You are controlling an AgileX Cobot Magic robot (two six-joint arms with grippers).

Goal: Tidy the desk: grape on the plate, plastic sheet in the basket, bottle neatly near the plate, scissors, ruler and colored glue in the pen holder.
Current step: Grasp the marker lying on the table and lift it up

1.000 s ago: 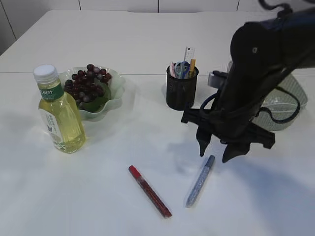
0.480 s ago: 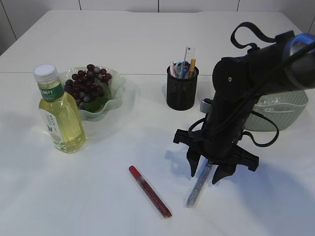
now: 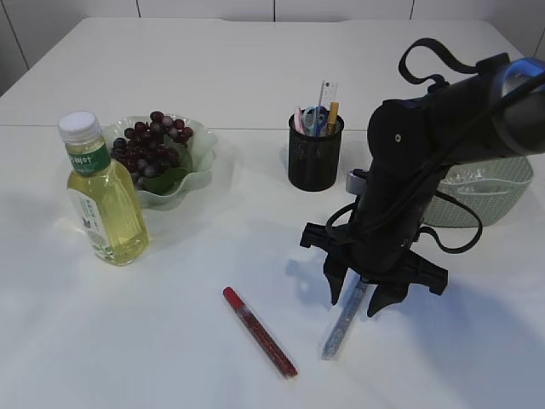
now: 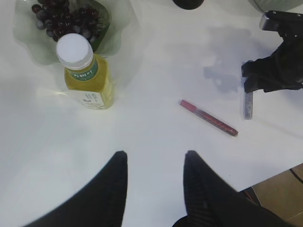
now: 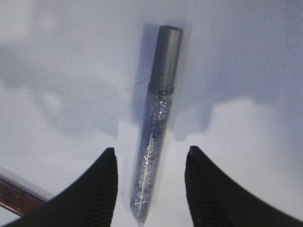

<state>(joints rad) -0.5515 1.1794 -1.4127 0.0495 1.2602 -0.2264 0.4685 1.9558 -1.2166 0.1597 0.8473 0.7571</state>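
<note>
A silver glitter glue pen lies on the white table, and my right gripper stands open astride it, one fingertip on each side. In the right wrist view the glue pen lies between the fingers without touching them. A red glue pen lies to its left. The pen holder holds the ruler, the scissors and other pens. Grapes sit on the green plate, with the bottle upright beside it. My left gripper hangs open high over bare table. The plastic sheet is hidden.
The pale green basket stands at the right, mostly behind my right arm. The table's front edge shows at the lower right of the left wrist view. Bare table lies between the bottle and the red glue pen.
My right arm has come down and forward, bringing its open fingers over the silver glue pen. It has barely moved in the last half second. Nothing else has shifted.
</note>
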